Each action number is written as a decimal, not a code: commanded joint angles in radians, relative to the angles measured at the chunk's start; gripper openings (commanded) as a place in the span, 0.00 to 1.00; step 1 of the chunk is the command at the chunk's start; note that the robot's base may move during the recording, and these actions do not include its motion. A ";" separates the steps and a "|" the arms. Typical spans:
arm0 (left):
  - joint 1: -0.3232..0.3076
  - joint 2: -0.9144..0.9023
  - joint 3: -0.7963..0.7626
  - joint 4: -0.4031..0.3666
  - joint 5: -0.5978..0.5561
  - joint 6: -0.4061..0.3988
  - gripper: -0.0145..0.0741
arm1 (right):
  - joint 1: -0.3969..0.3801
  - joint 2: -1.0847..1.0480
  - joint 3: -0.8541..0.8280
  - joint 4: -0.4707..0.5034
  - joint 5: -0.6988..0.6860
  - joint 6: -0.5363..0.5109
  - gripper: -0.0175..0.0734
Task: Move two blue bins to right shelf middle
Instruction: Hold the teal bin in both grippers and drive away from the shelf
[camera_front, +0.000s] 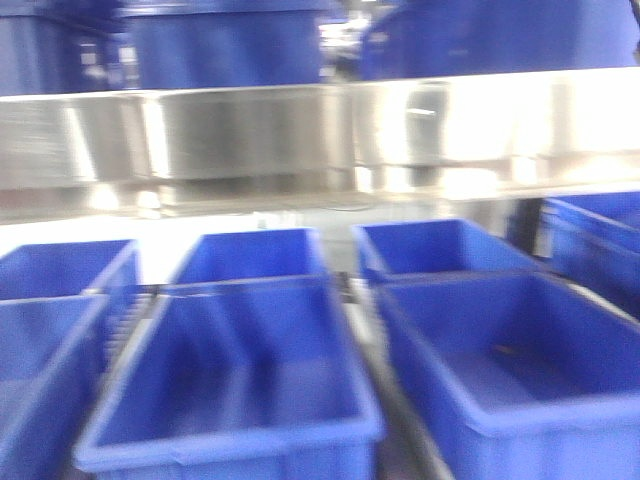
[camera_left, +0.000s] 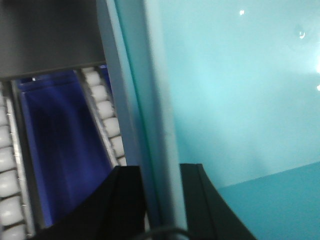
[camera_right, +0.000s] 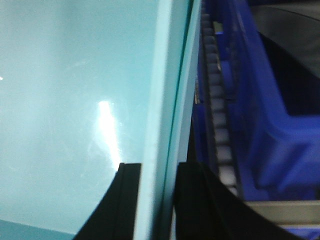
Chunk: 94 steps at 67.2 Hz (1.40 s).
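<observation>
Several blue bins stand in rows in the front view, among them a centre front bin (camera_front: 230, 380) and a right front bin (camera_front: 520, 360); neither gripper shows there. In the left wrist view my left gripper (camera_left: 161, 172) is shut on a bin wall (camera_left: 150, 115), one black finger on each side; the bin's inside (camera_left: 240, 100) looks teal. My right gripper (camera_right: 159, 167) clamps a bin wall (camera_right: 167, 90) the same way, with the teal-looking inside (camera_right: 75, 100) to its left. I cannot tell which bin in the front view is held.
White rollers (camera_left: 107, 120) and a neighbouring blue bin (camera_left: 60, 150) lie left of the left gripper. Rollers (camera_right: 217, 105) and another blue bin (camera_right: 270, 130) sit right of the right gripper. A shiny metal shelf front (camera_front: 250, 130) spans above, with more bins (camera_front: 220, 40) on top.
</observation>
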 joint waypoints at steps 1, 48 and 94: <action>-0.014 -0.027 -0.022 -0.154 -0.065 0.027 0.04 | 0.007 -0.010 -0.015 0.052 -0.098 -0.002 0.01; -0.014 -0.027 -0.022 -0.154 -0.065 0.027 0.04 | 0.007 -0.010 -0.015 0.052 -0.098 -0.002 0.01; -0.014 -0.027 -0.022 -0.154 -0.069 0.027 0.04 | 0.007 -0.010 -0.015 0.052 -0.098 -0.002 0.01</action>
